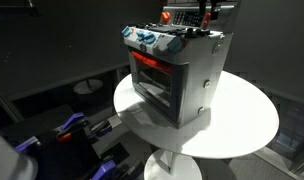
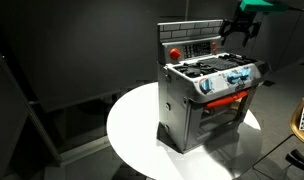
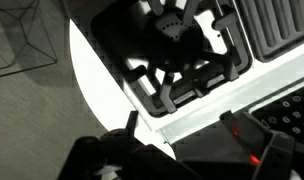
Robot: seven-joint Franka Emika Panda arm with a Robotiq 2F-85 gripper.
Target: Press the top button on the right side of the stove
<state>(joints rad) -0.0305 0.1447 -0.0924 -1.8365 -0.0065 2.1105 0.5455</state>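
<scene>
Stove (image 1: 177,75) location: it stands upright near the middle of the round white desk (image 1: 242,125), and its front window is dark below a red handle bar in both exterior views. I see blue-and-red knobs (image 2: 232,80) along the top front edge. The raised back panel (image 2: 192,45) stands behind the black burner grates (image 3: 177,45). Hand (image 2: 240,38) location: I read it as hovering above the rear of the cooktop, close beside the upper end of the back panel, not visibly touching anything. Hand state: released, fingers spread, nothing between them. My wrist view looks down on the grates and the desk rim.
</scene>
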